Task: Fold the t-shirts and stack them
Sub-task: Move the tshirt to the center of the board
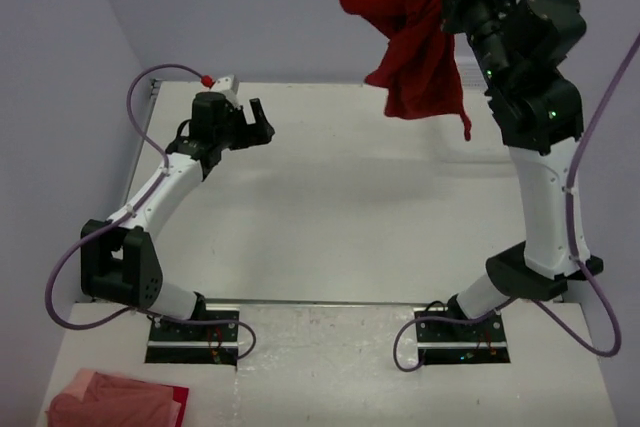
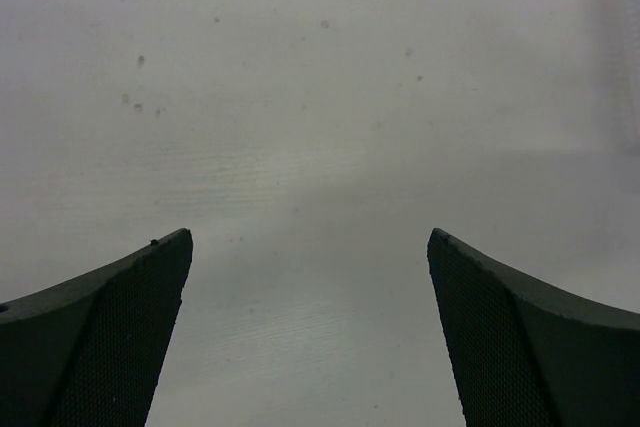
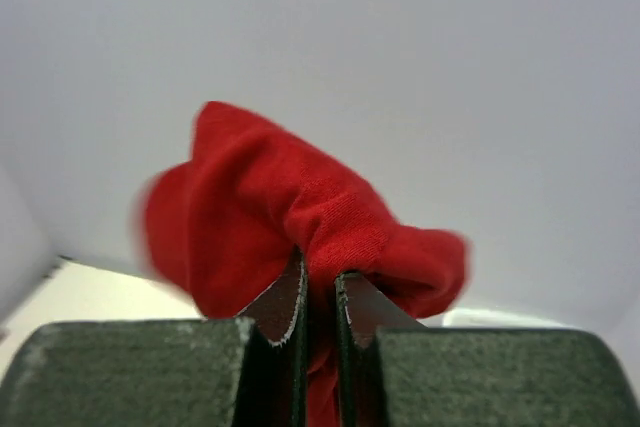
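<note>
Red t-shirt (image 1: pixel 420 57): bunched, aloft, clamped in right pincer (image 3: pixel 320 282); left pincer (image 1: pixel 262 119) apart, empty; next, spread flat on desk (image 1: pixel 350 217).

Top edge crops the deep red cloth t-shirt (image 1: pixel 420 47); bottom edge crops a pinkish-red cloth heap (image 1: pixel 115 402), its kind unclear.

We read this as a robotics lab cell: a plain white table (image 1: pixel 350 217) boxed in by blank pale walls (image 1: pixel 250 7), with the left arm (image 1: pixel 160 192) and right arm (image 1: pixel 545 207) bolted to metal base plates (image 1: pixel 190 339) at its near edge, trailing purple cables (image 1: pixel 170 67).
</note>
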Robot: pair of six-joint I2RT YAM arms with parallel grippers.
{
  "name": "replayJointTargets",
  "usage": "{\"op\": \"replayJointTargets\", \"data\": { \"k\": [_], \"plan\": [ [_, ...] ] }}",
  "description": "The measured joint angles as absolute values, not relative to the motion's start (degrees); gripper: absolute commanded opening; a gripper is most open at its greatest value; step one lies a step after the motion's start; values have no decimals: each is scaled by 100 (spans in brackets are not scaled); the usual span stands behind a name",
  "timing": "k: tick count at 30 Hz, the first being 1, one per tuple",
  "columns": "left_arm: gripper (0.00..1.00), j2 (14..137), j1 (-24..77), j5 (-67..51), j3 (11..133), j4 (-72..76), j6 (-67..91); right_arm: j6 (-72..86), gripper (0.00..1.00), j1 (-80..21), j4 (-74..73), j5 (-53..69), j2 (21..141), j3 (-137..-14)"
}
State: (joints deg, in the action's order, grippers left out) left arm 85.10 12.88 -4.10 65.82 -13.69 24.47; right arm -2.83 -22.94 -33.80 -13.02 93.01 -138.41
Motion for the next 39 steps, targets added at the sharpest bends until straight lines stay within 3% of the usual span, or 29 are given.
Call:
{"op": "replayJointTargets", "data": {
  "k": [10, 15, 18, 21, 25, 31, 39],
  "plan": [
    [100, 7575, 1267, -2084, 6139, -360, 2884, 104, 0, -2851, -3518, -637, 7483, -12599],
    [100, 7651, 1334, -3997, 4764, 2880, 5024, 351, 0, -2884, -3645, -484, 7518, -11966],
    [100, 8831, 1719, -4777, 4462, 5328, 7205, 429, 0, -2919, -3883, -467, 7800, -11883],
    [100, 9657, 2082, -5107, 4342, 6104, 8547, 451, 0, -2971, -4206, -499, 8071, -12049],
    [100, 9190, 2150, -5378, 4158, 6178, 8276, 434, 0, -3057, -4442, -604, 8171, -12315],
    [100, 7743, 2309, -5013, 5159, 4204, 5704, 486, 0, -3094, -4521, -622, 8184, -12654],
    [100, 8267, 2615, -4322, 5260, 3295, 4351, 633, 0, -3575, -4707, -445, 8451, -13002]
  ]
}}
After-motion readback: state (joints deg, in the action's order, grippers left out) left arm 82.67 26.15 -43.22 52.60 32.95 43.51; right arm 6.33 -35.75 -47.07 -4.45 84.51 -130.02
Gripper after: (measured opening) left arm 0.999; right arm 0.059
